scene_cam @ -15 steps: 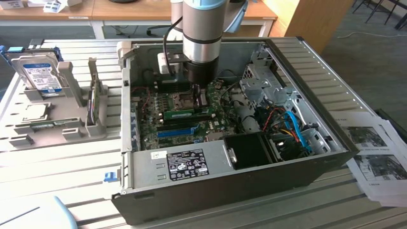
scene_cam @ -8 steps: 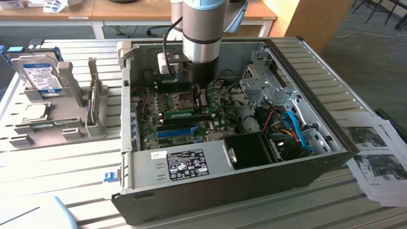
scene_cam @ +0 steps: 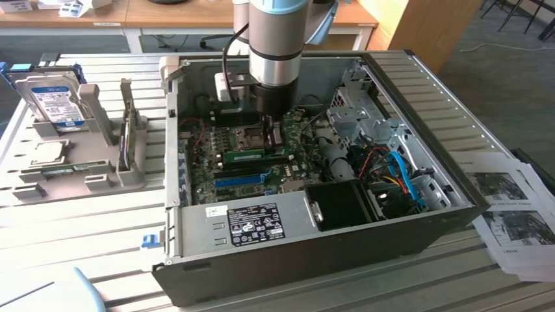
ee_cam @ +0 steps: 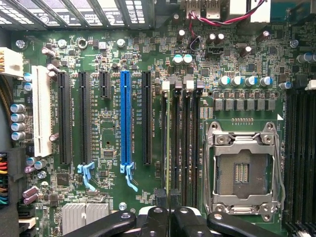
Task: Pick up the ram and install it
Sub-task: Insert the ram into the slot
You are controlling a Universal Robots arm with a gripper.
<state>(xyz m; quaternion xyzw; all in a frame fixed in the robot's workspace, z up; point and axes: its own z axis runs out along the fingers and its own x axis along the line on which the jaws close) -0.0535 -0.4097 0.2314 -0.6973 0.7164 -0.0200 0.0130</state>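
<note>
Beside the CPU socket, the narrow claw grips the ram, which stands edge-on.

Matt grey metal case, glossy blue plastic slot, shiny metal socket frame, paper sheets.

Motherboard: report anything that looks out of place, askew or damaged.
The CPU socket stands bare: its contacts are exposed, with no processor or cooler on it. The ram lies straight, in line with the memory slots. Nothing else on the motherboard looks askew or broken.
</note>
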